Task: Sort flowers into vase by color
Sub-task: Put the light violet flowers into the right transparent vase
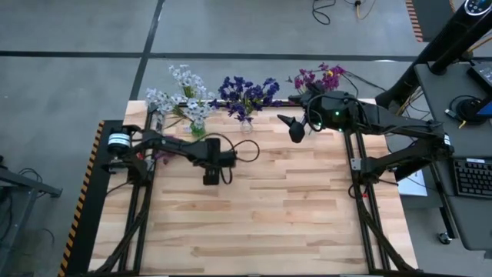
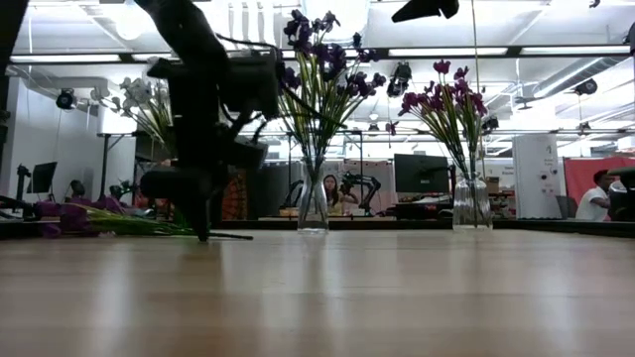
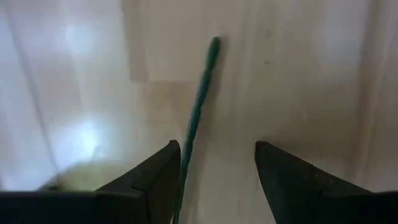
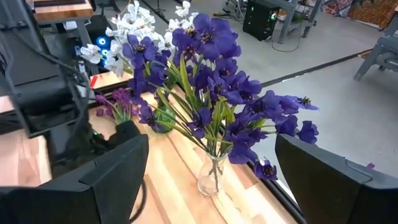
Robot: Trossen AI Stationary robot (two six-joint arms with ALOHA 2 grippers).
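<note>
Three vases stand along the table's far edge: whitish sprigs (image 1: 187,96), dark blue-violet sprigs (image 1: 247,94) (image 4: 211,93) and magenta sprigs (image 1: 319,77) (image 2: 451,99). A magenta sprig (image 2: 69,213) lies flat on the table near the left edge, its green stem (image 3: 199,106) running under my left gripper (image 1: 211,178) (image 3: 217,174). That gripper is open, pointing down, with a finger on either side of the stem. My right gripper (image 1: 292,129) (image 4: 211,180) hangs open and high, near the blue-violet vase. My left gripper comes from above with its fingers across the green stem's free end (image 3: 186,155). The stem lies on the table close along one finger (image 3: 158,177). Whether that finger touches it I cannot tell.
The wooden table (image 1: 269,223) shows bare planks from the middle to the near edge. Dark frame rails run along both sides. A desk with a keyboard (image 1: 469,177) stands to the right of the table. Beyond the far edge a seated person (image 2: 595,198) shows in the room.
</note>
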